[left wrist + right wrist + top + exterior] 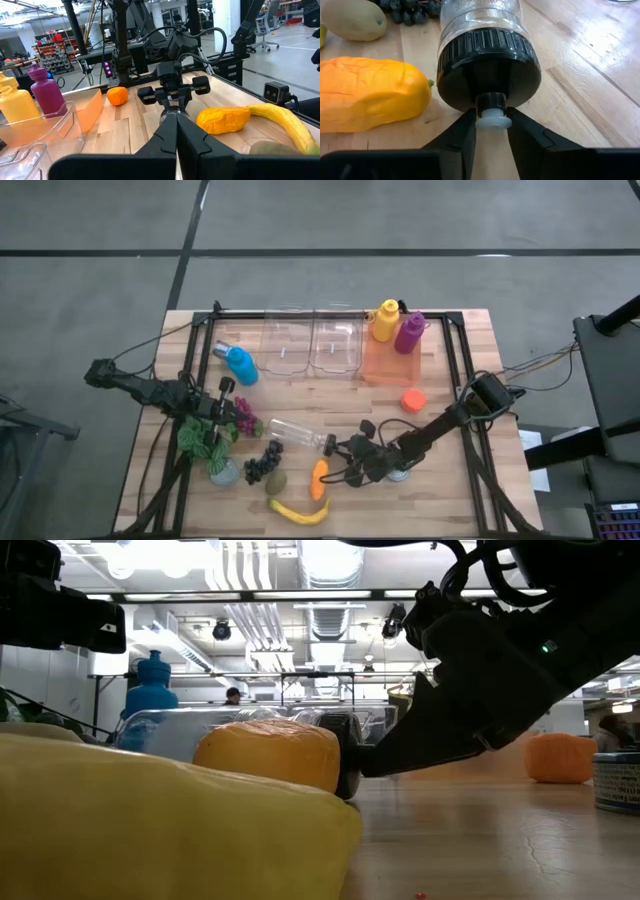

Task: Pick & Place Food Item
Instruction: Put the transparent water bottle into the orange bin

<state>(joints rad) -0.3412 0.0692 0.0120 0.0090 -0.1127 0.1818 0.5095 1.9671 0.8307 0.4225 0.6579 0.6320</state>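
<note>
A clear bottle (298, 434) lies on its side at mid-table, its black cap (487, 65) and white spout facing my right gripper (492, 131). That gripper comes in low from the table's right and is shut on the spout. An orange-yellow lumpy food item (319, 478) (370, 92) lies on the wood just near-side of the cap. A banana (300, 512), a brown round fruit (277, 481) and dark grapes (262, 465) lie near the front edge. My left gripper (176, 131) is shut and waits level at the table's left, holding nothing. My right gripper pinches the bottle's white spout (493, 121), which sticks out of the middle of the black cap, between its two fingers (465, 131). The fingers slant down from the table's right, in line with the bottle. The bottle lies on its side on the table.
A small potted plant (210, 445) stands by my left gripper. At the back are two clear bins (310, 345), an orange tray (390, 362), a blue bottle (238, 363), a yellow bottle (386, 320) and a purple bottle (409, 332). An orange fruit (413, 400) lies right of centre.
</note>
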